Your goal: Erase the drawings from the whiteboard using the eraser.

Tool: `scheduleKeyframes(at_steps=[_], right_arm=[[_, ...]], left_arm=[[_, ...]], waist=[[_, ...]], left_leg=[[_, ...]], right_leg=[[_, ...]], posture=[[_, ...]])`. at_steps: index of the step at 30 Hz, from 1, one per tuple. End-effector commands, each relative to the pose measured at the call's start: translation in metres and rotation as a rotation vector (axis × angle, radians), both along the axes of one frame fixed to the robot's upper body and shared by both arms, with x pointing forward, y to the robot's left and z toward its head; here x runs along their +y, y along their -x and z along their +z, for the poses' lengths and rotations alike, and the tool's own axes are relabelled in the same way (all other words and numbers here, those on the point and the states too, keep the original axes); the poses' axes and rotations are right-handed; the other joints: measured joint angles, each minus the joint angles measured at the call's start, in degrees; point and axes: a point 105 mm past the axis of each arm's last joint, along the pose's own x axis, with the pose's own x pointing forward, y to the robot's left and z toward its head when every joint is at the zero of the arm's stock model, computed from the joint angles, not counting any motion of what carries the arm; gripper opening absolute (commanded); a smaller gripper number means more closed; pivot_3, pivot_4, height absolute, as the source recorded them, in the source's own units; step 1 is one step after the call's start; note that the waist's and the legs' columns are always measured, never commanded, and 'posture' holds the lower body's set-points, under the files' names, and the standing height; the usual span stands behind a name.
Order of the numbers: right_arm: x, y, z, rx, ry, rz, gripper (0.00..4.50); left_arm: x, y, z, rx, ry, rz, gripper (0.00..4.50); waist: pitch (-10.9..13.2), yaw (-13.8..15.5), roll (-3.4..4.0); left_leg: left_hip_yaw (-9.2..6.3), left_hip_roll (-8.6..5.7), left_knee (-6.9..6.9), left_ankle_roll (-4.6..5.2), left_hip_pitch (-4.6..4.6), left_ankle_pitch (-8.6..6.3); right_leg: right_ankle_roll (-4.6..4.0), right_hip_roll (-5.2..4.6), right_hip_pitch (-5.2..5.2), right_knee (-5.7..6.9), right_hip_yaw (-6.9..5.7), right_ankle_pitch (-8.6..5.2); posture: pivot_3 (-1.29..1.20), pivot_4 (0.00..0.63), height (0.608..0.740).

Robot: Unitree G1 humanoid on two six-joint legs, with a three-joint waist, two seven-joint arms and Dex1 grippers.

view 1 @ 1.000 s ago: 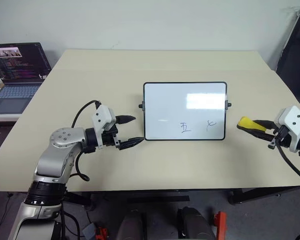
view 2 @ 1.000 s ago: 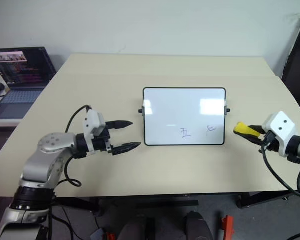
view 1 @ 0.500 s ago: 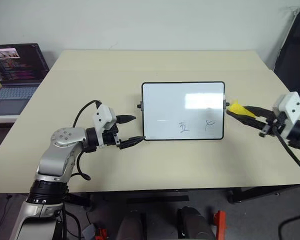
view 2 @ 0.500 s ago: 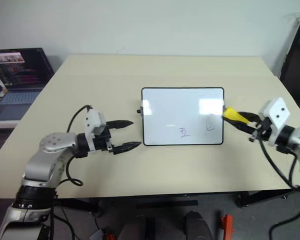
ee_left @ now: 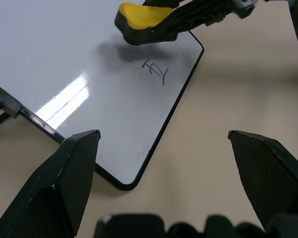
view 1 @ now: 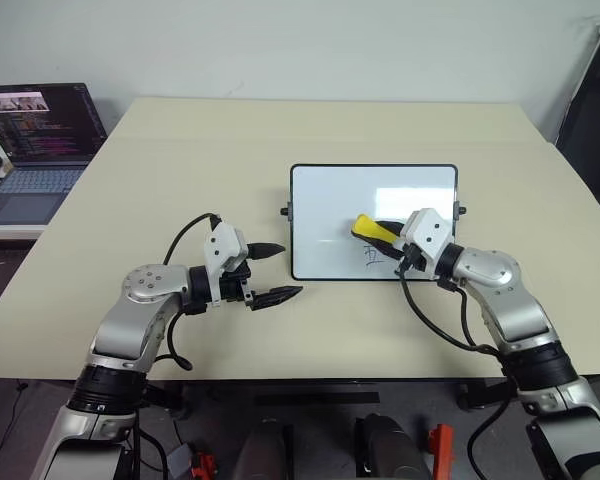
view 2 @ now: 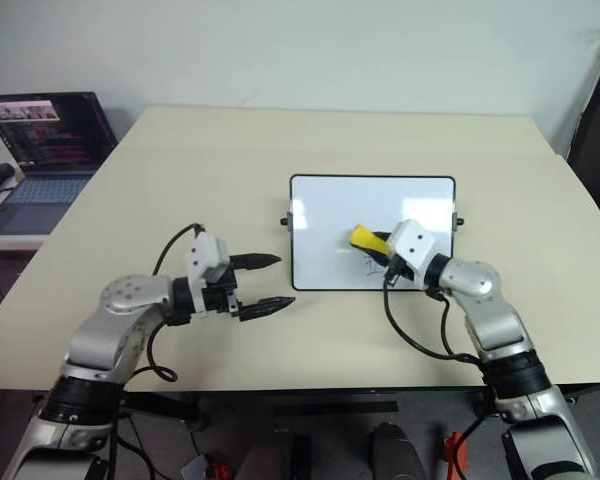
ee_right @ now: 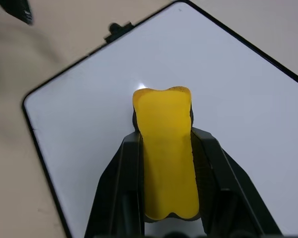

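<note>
Eraser — a small bright yellow wedge-like block [view 1: 370,228] — sits clamped in the right gripper [view 1: 395,240], over the small black-framed white whiteboard [view 1: 330,205] on the beige bench [view 1: 280,130], just beside the blue boxy drawing [view 1: 371,255]. Left gripper [view 1: 270,272] hangs spread, empty, nearby.

A wide beige table [view 1: 280,140] stands before a plain white wall [view 1: 310,45]. At far left, an open laptop [view 1: 35,145] with a lit screen sits on a lower white surface. Something dark [view 1: 595,110] stands at far right.

Head pair overhead; wrist views close.
</note>
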Motion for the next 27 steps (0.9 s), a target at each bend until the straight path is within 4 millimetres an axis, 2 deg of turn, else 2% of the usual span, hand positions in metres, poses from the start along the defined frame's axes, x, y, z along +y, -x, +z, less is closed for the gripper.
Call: scheduleKeyframes(at_steps=[1,4,6,10,13,16,20,25,27], right_arm=[[-0.006,-0.013,0.011,-0.081,-0.002,-0.035,0.94],[-0.006,-0.018,0.000,-0.064,0.021,-0.031,0.94],[-0.006,-0.017,-0.015,-0.032,0.054,-0.018,0.94],[-0.004,-0.007,-0.044,0.044,0.116,0.047,0.94],[-0.001,0.020,-0.084,0.189,0.197,0.160,0.94],[-0.005,0.035,-0.104,0.256,0.256,0.200,0.94],[-0.011,0.027,-0.097,0.221,0.230,0.149,0.89],[-0.023,-0.004,-0.062,0.062,0.182,0.007,0.89],[-0.029,-0.017,-0.049,0.001,0.179,-0.057,0.89]], left_arm=[[-0.005,0.002,0.012,-0.055,0.003,-0.017,4.50],[-0.003,0.001,0.012,-0.056,-0.001,-0.011,4.50],[-0.003,0.001,0.012,-0.057,-0.002,-0.009,4.50],[-0.002,0.001,0.013,-0.059,-0.004,-0.006,4.50],[-0.001,0.000,0.014,-0.067,-0.009,0.003,4.50],[-0.001,-0.001,0.015,-0.071,-0.009,0.004,4.50],[0.000,-0.002,0.016,-0.073,-0.012,0.004,4.50],[-0.002,-0.003,0.016,-0.074,-0.014,-0.002,4.50],[-0.003,-0.003,0.017,-0.075,-0.013,-0.005,4.50]], waist=[[0.0,0.0,0.00],[0.0,0.0,0.00],[0.0,-0.1,0.00],[0.0,-0.1,-0.02],[-0.1,-0.1,-0.05],[-0.1,-0.2,-0.10],[-0.2,-0.2,-0.21],[-0.2,-0.2,-0.22],[-0.2,-0.3,-0.22]], left_leg=[[0.00,0.00,0.00,0.00,0.00,0.00],[0.00,0.00,0.00,0.00,0.01,0.00],[0.01,0.00,0.00,0.00,0.04,0.00],[0.01,0.00,0.02,0.00,0.13,0.00],[0.00,0.00,0.02,0.00,0.21,0.00],[0.01,0.00,0.03,0.00,0.30,0.00],[0.04,-0.01,0.08,0.00,0.46,0.02],[0.05,-0.01,0.09,0.00,0.73,0.03],[0.06,-0.01,0.08,0.00,0.98,0.03]], right_leg=[[0.00,0.00,0.00,0.01,0.00,0.00],[-0.02,0.00,-0.01,0.08,0.01,-0.01],[-0.02,0.00,-0.01,0.12,0.02,-0.01],[-0.03,0.00,0.03,0.23,0.03,-0.01],[-0.04,0.01,0.08,0.30,0.02,-0.02],[-0.05,0.01,0.15,0.33,0.03,-0.03],[-0.03,0.01,0.26,0.39,0.10,-0.02],[0.09,0.02,0.56,0.35,0.11,-0.12],[-0.10,0.02,0.78,0.31,0.14,-0.27]], posture=[[0.00,0.150,0.740],[0.00,0.150,0.740],[0.00,0.150,0.740],[0.00,0.150,0.740],[0.00,0.150,0.740],[0.00,0.150,0.740],[0.00,0.150,0.740],[0.00,0.150,0.740],[0.00,0.150,0.740]])
